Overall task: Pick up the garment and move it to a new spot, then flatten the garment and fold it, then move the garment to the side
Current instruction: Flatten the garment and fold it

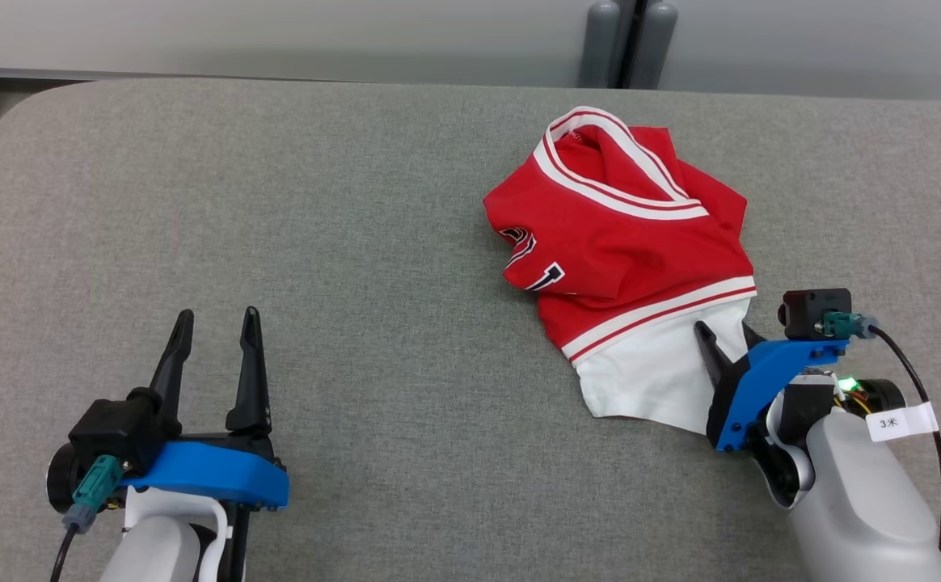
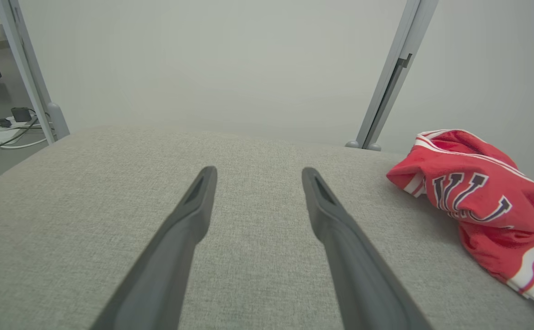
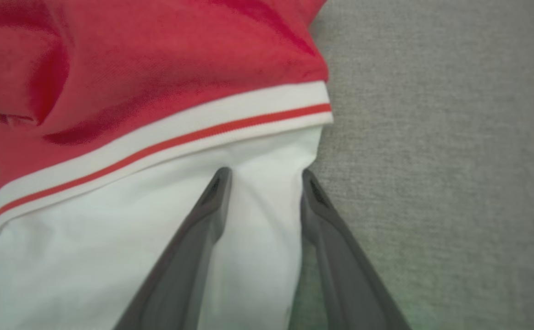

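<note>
The right fingers [image 3: 212, 206] stand apart astride the white edge of the garment [image 1: 624, 242], which lies crumpled on the right side of the table [image 1: 357, 202]. They are already down at the table and closing on the cloth. The left fingers [image 1: 251, 364], also apart, hover well away.

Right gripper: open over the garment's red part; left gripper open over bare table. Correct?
No: the right gripper is open over the garment's white part, per the right wrist view. The left gripper, open over bare table, is correct.
</note>
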Controlling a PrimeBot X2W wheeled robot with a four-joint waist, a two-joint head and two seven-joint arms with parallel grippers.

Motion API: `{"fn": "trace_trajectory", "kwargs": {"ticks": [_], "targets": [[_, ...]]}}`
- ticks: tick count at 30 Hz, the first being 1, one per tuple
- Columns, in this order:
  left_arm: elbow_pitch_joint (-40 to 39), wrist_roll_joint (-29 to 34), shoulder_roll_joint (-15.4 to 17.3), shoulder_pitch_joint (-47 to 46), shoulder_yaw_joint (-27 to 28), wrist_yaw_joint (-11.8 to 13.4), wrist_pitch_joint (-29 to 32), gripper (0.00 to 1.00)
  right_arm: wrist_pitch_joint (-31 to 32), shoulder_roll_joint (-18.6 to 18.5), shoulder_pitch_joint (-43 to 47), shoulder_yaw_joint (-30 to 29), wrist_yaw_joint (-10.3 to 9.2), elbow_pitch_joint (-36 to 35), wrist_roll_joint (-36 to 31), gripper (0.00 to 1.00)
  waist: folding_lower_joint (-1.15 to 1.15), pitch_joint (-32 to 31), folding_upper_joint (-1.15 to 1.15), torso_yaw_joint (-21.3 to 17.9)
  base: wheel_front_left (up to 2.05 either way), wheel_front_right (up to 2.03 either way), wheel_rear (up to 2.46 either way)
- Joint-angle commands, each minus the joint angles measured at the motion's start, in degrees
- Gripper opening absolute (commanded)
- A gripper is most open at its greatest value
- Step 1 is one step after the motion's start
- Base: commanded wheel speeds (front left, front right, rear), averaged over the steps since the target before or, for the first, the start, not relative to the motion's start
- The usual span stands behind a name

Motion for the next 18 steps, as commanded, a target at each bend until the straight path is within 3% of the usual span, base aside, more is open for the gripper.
{"fn": "trace_trajectory", "kwargs": {"ticks": [1,10,18], "targets": [[0.5,-0.16,-0.15,-0.56,0.25,-0.32,-0.53,1.0,-0.23,0.91,0.98,1.29,0.2,2.51,1.12,0.0,-0.01,-0.72,0.0,-0.14,0.0,0.0,0.0],[1.97,-0.62,-0.25,1.73,0.61,-0.18,-1.16,1.0,-0.82,0.47,0.07,6.18,0.19,-7.11,6.69,0.0,-0.01,-5.15,0.0,-1.43,0.0,0.0,0.0],[1.34,-0.83,0.23,3.64,1.26,0.19,-1.54,1.0,7.87,-0.59,-6.2,14.97,0.19,-27.71,12.06,0.0,-0.01,-7.71,0.0,-2.47,0.0,0.0,0.0]]}}
